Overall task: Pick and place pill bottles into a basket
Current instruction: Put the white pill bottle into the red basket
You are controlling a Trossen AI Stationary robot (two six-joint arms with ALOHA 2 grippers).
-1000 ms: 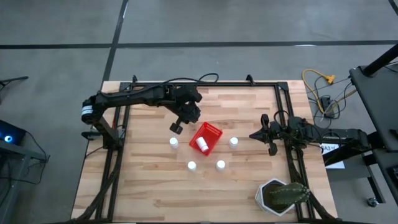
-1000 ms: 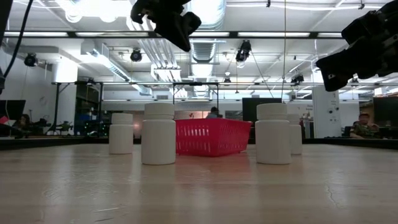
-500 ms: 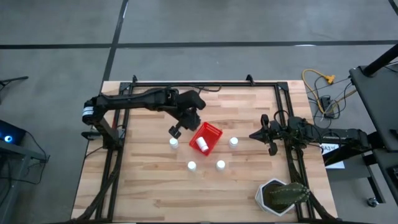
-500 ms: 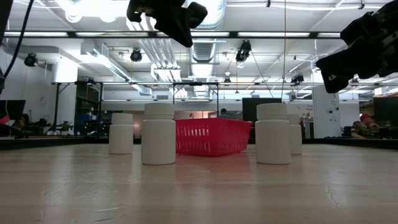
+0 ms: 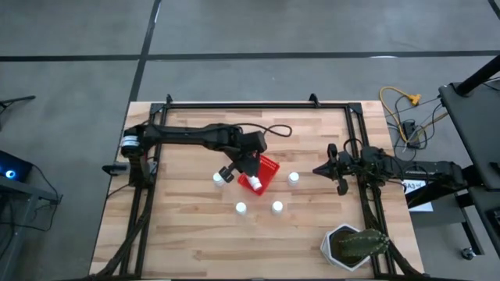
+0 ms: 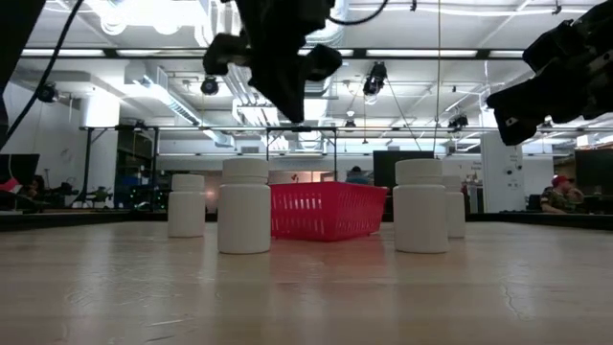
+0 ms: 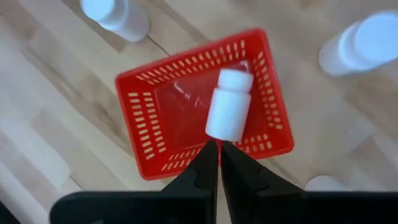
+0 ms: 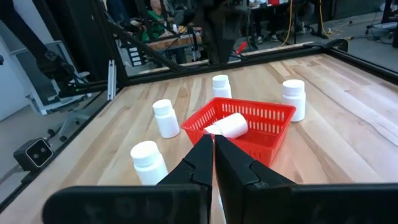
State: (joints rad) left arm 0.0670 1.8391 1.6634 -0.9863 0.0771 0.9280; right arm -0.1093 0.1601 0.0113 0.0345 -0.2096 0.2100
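Pale wood-plank tabletop (image 5: 180, 226) carries everything. Over the last second the left gripper (image 5: 226, 171), fingers pressed together and empty, has swung down beside the red latticed basket (image 5: 268, 165), where one smooth white bottle (image 7: 228, 113) lies; four pill bottles (image 5: 241, 208) stand nearby. Right gripper (image 5: 322, 168) waits closed, well apart.

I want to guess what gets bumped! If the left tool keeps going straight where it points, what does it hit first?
Probably the small red plastic basket. The shut left tool points down at its near wall, just beside the white pill bottle lying inside. Depth is hard to judge, so it could touch that bottle instead.
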